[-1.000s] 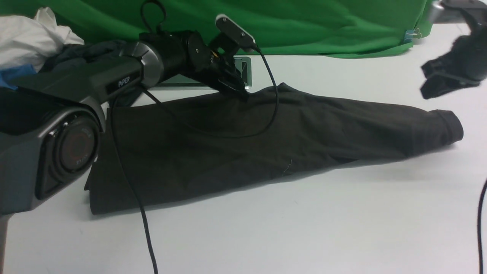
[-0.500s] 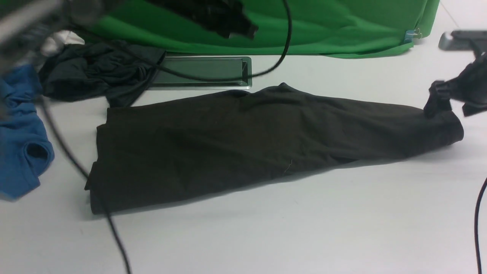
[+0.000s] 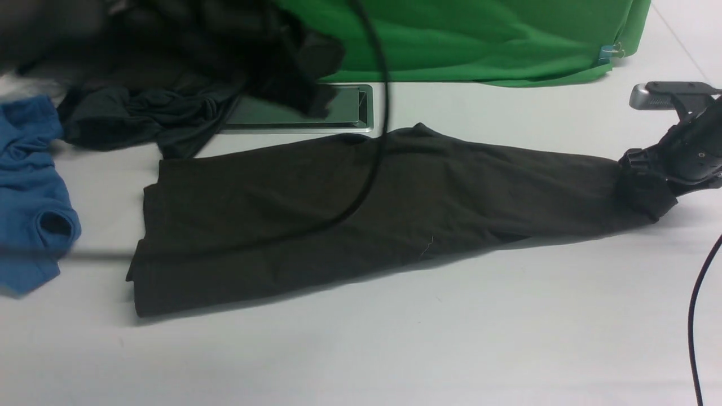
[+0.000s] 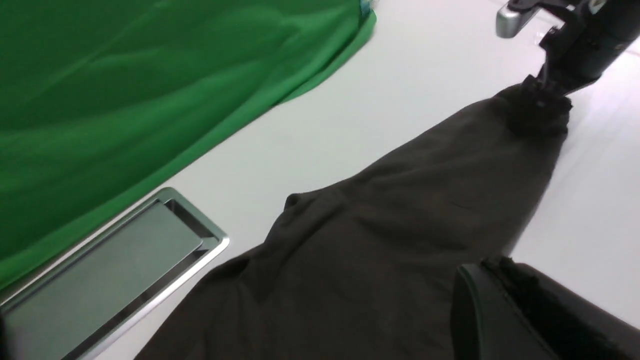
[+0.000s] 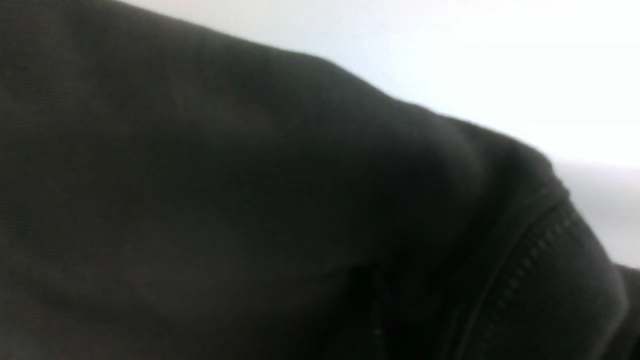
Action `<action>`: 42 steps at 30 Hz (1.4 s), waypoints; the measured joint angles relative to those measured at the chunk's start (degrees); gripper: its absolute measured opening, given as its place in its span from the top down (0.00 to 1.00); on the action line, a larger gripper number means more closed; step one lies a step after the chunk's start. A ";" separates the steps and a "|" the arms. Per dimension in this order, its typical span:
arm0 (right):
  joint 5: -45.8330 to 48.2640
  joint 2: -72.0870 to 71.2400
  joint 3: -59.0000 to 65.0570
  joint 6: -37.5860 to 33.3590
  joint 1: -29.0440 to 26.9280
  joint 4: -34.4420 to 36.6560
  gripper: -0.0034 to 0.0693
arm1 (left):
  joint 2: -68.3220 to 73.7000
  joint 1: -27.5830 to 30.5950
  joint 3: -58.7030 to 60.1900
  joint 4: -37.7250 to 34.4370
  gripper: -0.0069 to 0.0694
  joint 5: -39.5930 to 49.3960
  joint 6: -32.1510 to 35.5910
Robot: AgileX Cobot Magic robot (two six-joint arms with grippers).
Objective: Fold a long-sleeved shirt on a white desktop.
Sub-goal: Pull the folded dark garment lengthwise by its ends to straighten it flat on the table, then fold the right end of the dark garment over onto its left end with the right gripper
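Right gripper has dropped from mid-air onto the ribbed cuff since a second ago. My left arm has swung up off the shirt, and its smear now sits over the far-left corner.

Nearest me from the right tool is bare white desktop, with a black cable hanging at that side's edge. The long-sleeved shirt lies flat on the desktop. Its sleeve end is under the right gripper and the body runs away from it toward my left arm's side. The jaws sit at the cuff, but I can't tell if they are spread or pinching; the right wrist view is only dark fabric and cuff ribbing.

Left gripper is blurred and closed up, and I see nothing in it. It hangs above the far edge of the shirt, over the grey-framed hatch. Its cable loops down across the shirt.

On the left gripper's outer side are a dark grey-teal garment and, nearer me, a blue shirt. Farthest back is the green backdrop.
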 joint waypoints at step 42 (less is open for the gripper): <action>10.52 -31.46 -0.21 2.73 16.09 14.49 0.86 | -32.28 0.00 19.10 12.82 0.89 5.75 -12.04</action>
